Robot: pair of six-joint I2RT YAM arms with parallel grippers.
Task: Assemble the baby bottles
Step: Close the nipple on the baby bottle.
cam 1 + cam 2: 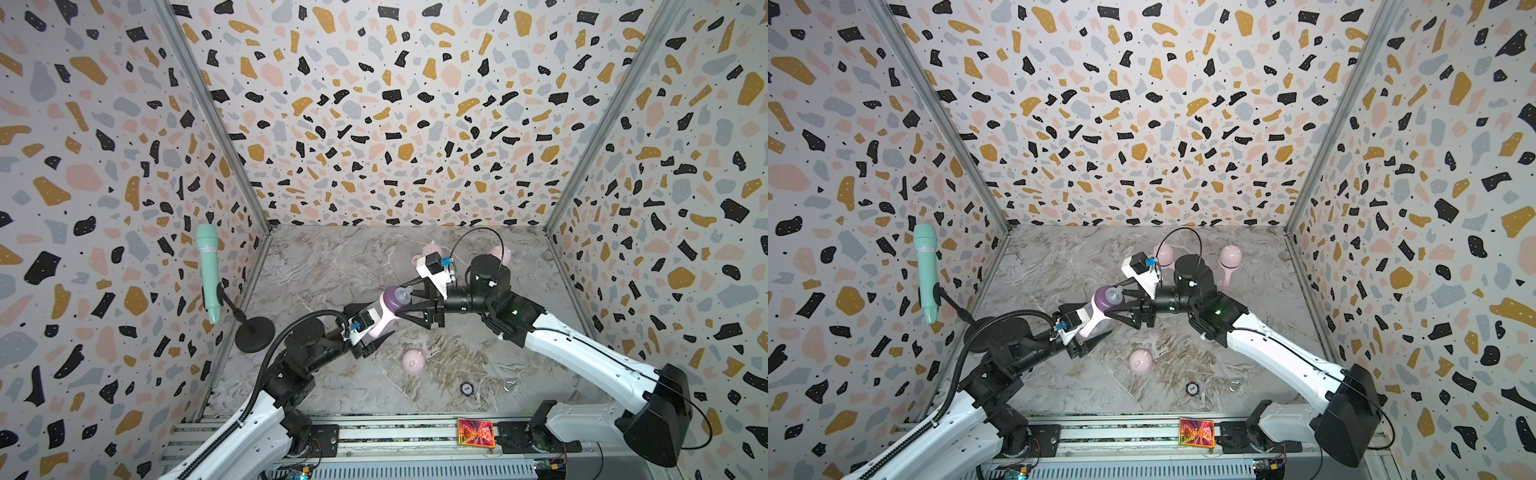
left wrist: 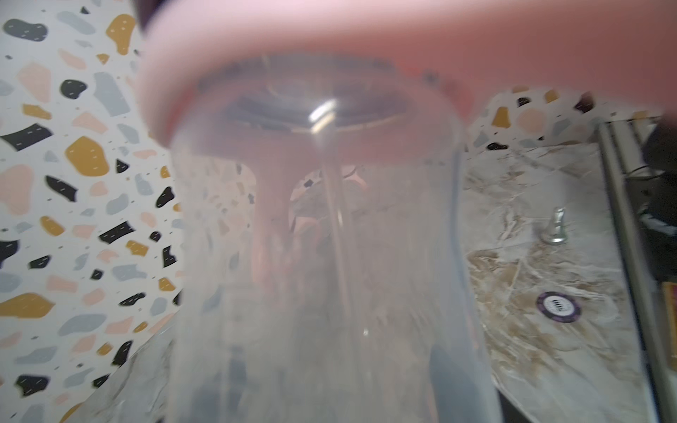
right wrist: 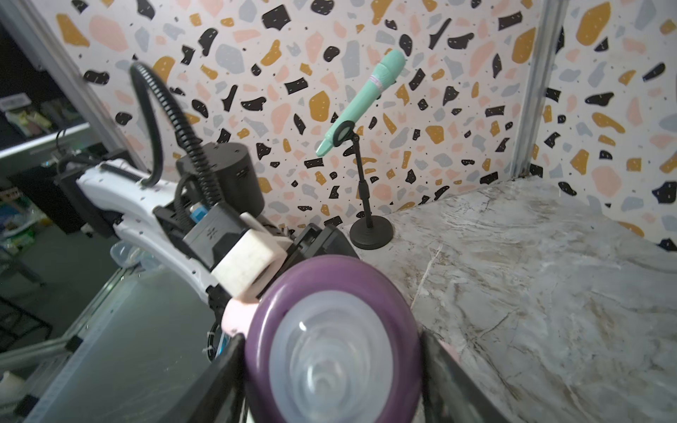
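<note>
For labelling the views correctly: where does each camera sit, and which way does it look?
Both top views: high at the front, looking down on the marble table; both arms, left gripper and right gripper on one bottle.
Left wrist: looks along the clear bottle; robot parts unclear.
Right wrist: faces the purple collar between its fingers, left arm behind.
Shared: microphone, right wrist and top.

Enclosure viewed from above. Three upright walls, left (image 1: 83, 166), back (image 1: 395, 104) and right (image 1: 685, 166), bore a terrazzo print of black, ochre, pink and grey flecks on white. Bare metal posts (image 1: 216, 124) marked the two rear corners. The worktop (image 1: 332, 257) was grey marble-patterned with brown veining. A slotted metal rail (image 1: 395, 432) ran along its near edge. A mint-green microphone (image 1: 206, 266) stood on a black round-based stand (image 1: 254, 334) beside the left wall.
</note>
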